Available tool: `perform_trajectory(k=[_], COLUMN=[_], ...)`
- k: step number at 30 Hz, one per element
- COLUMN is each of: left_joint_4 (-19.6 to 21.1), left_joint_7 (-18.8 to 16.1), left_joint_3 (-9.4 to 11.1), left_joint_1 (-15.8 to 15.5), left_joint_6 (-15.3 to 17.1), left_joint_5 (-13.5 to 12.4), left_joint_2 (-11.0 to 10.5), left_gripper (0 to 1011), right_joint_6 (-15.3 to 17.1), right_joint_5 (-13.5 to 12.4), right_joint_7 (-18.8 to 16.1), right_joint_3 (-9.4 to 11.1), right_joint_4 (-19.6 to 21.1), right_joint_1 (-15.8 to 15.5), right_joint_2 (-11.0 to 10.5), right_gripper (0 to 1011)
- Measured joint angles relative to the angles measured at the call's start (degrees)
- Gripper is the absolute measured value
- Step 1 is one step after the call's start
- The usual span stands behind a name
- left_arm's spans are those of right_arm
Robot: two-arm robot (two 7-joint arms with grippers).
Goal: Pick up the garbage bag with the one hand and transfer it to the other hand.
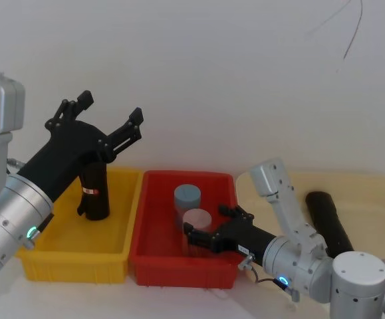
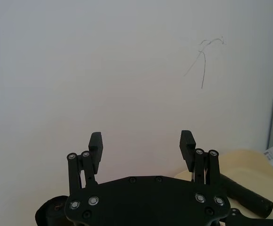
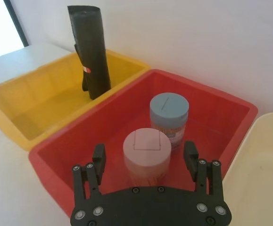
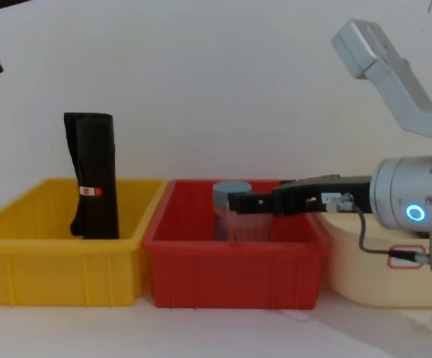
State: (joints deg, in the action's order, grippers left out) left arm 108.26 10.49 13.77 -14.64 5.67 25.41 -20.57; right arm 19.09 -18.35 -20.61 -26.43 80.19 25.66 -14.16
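Note:
The garbage bag is a plain black roll lying on its side in the cream tub; the left wrist view shows the roll past the fingers. My left gripper is raised over the yellow bin, open and holding nothing. My right gripper, with a white tag and thin cable, reaches low into the red bin. It is open, its fingers on either side of a pink-lidded jar, and it comes in from the right in the chest view.
A second black roll with a red-and-white sticker stands upright in the yellow bin. A blue-lidded jar stands behind the pink one in the red bin. A white wall is close behind the bins.

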Motion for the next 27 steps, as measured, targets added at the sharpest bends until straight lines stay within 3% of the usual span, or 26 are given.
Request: perform_trajectory(k=[27], left_joint_4=[-0.01], left_joint_7=[0.01], left_joint_3=[0.01], left_joint_1=[0.00], left_joint_6=[-0.01], left_joint_5=[0.01], left_joint_2=[0.01], left_gripper=[1000], right_joint_6=[-1.50], right_joint_5=[1.91], right_joint_7=[-0.79], right_joint_3=[-1.35], right_joint_4=[-8.95], right_joint_1=[4.51], right_joint_2=[2.51], right_gripper=[1001])
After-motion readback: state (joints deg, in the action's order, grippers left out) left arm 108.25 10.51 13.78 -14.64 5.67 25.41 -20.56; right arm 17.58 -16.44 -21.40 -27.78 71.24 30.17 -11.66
